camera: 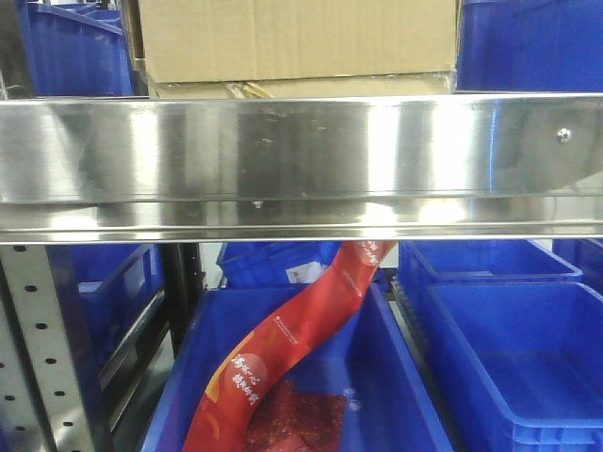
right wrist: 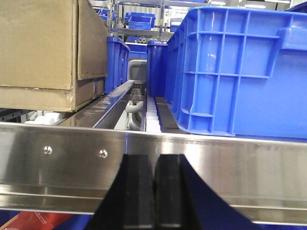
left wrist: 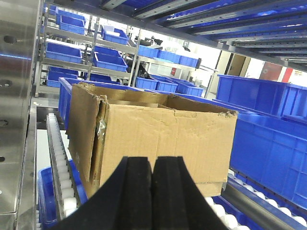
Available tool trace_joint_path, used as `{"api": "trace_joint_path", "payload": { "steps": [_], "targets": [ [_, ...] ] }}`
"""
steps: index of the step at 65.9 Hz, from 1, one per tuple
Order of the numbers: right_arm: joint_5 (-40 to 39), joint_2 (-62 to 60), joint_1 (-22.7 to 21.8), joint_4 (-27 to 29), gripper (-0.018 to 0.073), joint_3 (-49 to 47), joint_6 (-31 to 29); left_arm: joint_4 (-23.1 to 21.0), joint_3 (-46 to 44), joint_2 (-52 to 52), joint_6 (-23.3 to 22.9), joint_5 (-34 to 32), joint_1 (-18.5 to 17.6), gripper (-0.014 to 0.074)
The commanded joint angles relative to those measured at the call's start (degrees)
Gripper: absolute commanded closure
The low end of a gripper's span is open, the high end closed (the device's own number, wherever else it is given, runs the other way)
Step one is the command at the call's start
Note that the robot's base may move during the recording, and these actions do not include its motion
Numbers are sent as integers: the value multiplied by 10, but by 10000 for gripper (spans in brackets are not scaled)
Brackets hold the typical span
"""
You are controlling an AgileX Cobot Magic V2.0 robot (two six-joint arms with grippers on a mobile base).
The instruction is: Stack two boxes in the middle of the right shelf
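On rollers: torn cardboard box (left wrist: 158, 139), glossy blue crate (right wrist: 240, 72) at 3 o'clock | left gripper (left wrist: 152, 191) pads pressed together, empty | right gripper (right wrist: 154, 191) likewise, facing steel rail (right wrist: 216, 163)

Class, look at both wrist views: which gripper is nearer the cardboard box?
Left, most likely. The left gripper faces the cardboard box head-on, past the shelf's edge. The right gripper sits in front of the shelf rail, with the box off to its left.
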Motion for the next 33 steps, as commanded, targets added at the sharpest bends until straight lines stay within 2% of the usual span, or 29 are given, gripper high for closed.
{"api": "trace_joint_path", "payload": {
  "steps": [1,15,20,23,31,33],
  "targets": [
    [-8,-2,-3,4,721,1,1,3,1,-4,-2,-7,3,707],
    [-8,-2,-3,4,721,1,1,3,6,-4,2,-11,3,707],
    [-8,-2,-3,4,721,1,1,0,19,-7,15,9,26,707],
    [-8,-2,-3,4,721,1,1,-17,29,-10,60,27,47,707],
    [-9,-2,-3,4,721,1,1,-130,92,-30,244,27,116,707],
    [-9,-2,-3,4,721,1,1,-145,107,-40,277,24,124,707]
  ]
}}
